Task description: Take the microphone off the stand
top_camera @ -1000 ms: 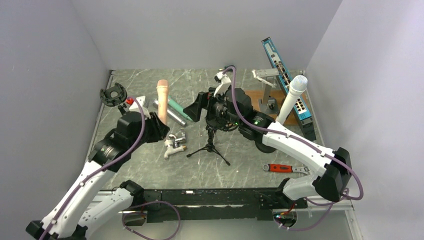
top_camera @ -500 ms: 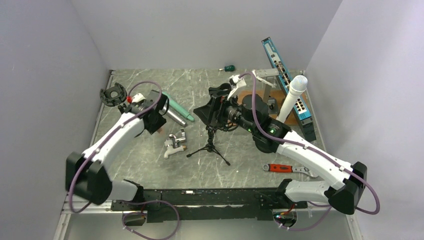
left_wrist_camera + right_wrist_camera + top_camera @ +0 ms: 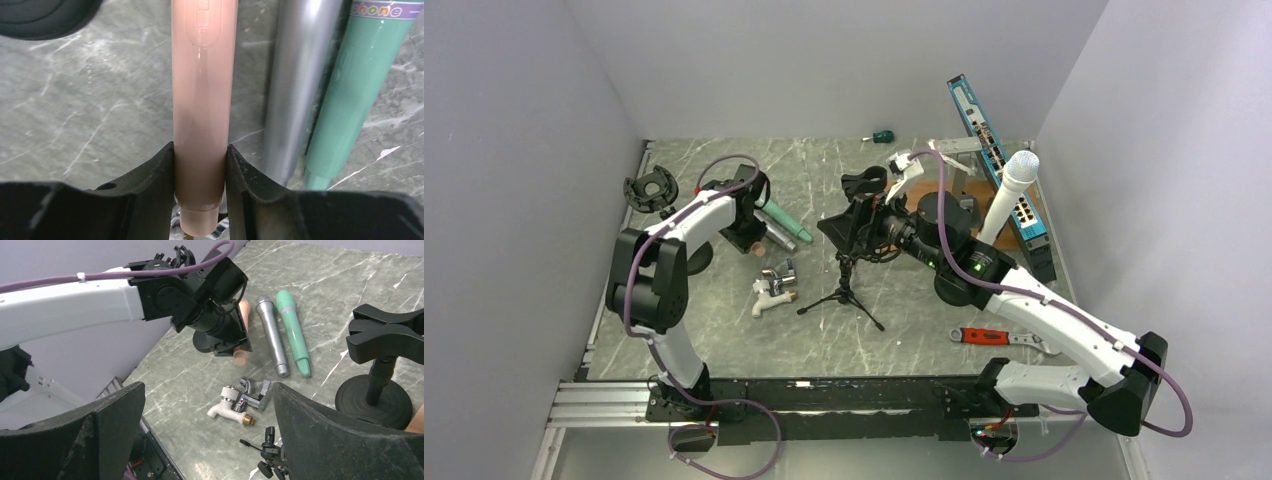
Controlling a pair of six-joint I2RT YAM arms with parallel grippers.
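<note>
A peach-pink microphone (image 3: 202, 90) lies lengthwise between the jaws of my left gripper (image 3: 200, 150), which is shut on its lower body. It is held low over the marble table, parallel to a silver microphone (image 3: 295, 85) and a teal one (image 3: 352, 95). The right wrist view shows its tail end (image 3: 240, 356) poking out under the left gripper (image 3: 230, 342). A black stand with an empty clip (image 3: 385, 335) and a round base (image 3: 372, 402) stands at the right of that view. My right gripper (image 3: 207, 390) hangs wide open above the table with nothing in it.
A white and chrome tap (image 3: 772, 285) and a small black tripod (image 3: 844, 292) sit mid-table. A shock-mount stand (image 3: 650, 190) is at the far left. A white microphone (image 3: 1009, 195), a blue network switch (image 3: 1004, 170), a wrench (image 3: 989, 337) and a screwdriver (image 3: 881, 136) are on the right and at the back.
The left arm has folded back and swung the peach microphone from upright down beside the silver one. The right arm has drawn back to the right, still open.
</note>
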